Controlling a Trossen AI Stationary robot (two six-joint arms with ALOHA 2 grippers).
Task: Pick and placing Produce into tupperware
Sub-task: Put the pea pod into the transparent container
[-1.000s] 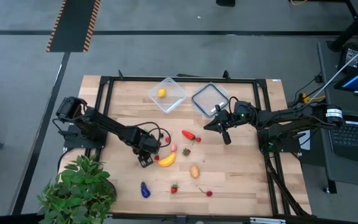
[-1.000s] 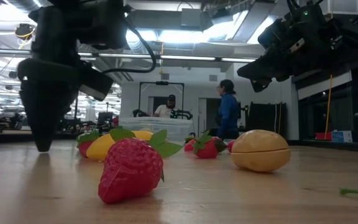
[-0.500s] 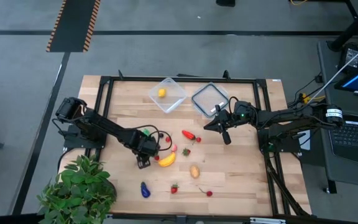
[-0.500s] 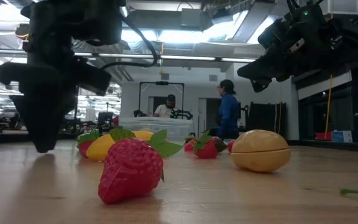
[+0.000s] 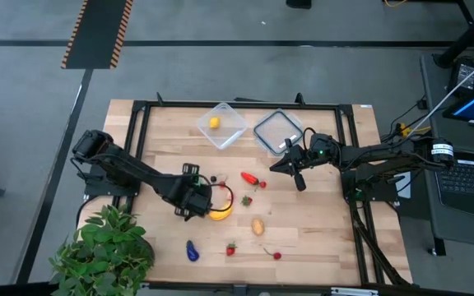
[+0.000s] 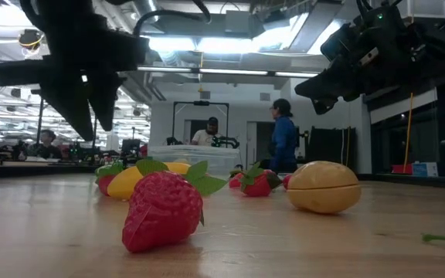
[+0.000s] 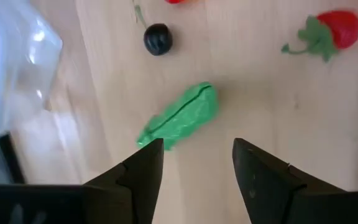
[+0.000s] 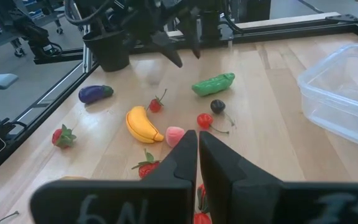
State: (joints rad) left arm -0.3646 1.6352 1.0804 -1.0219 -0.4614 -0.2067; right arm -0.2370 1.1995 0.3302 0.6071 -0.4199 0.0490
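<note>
Produce first: the one I'm lined up on is a small green plastic pea pod [image 7: 182, 116]. It's lying flat on the wooden table [image 5: 319, 222], just ahead of the left gripper [image 7: 194, 163]. The fingers are spread apart with nothing between them, and one end of the pod sits close to one fingertip [image 7: 146, 157]. That gripper hangs above the table, not touching it. From overhead I can't see the pod at all, the arm covers it.

The clear square plastic tub [image 5: 233, 130] is at the far side of the table, well apart from the pod, with one yellow piece [image 5: 214, 122] already in it. The flat square lid with a white label [image 5: 276, 130] lies just beside the tub.

The right gripper [image 8: 197, 155] is clenched on nothing and hovers near the lid.

Count of loose stuff on the table:
- one yellow banana [image 8: 143, 123]
- one purple eggplant [image 8: 96, 93]
- three red strawberries [image 8: 63, 136], [image 8: 156, 104], [image 8: 146, 167]
- one dark round berry [image 7: 158, 39]
- two red cherries [image 8: 204, 121]
- one pink piece [image 8: 175, 135]
- one red chili [image 5: 252, 178]
- one tan oval potato [image 5: 257, 226]
- one more small red cherry [image 5: 276, 255] near the front edge

A red cherry, the dark berry and one strawberry are the pod's nearest neighbours.
</note>
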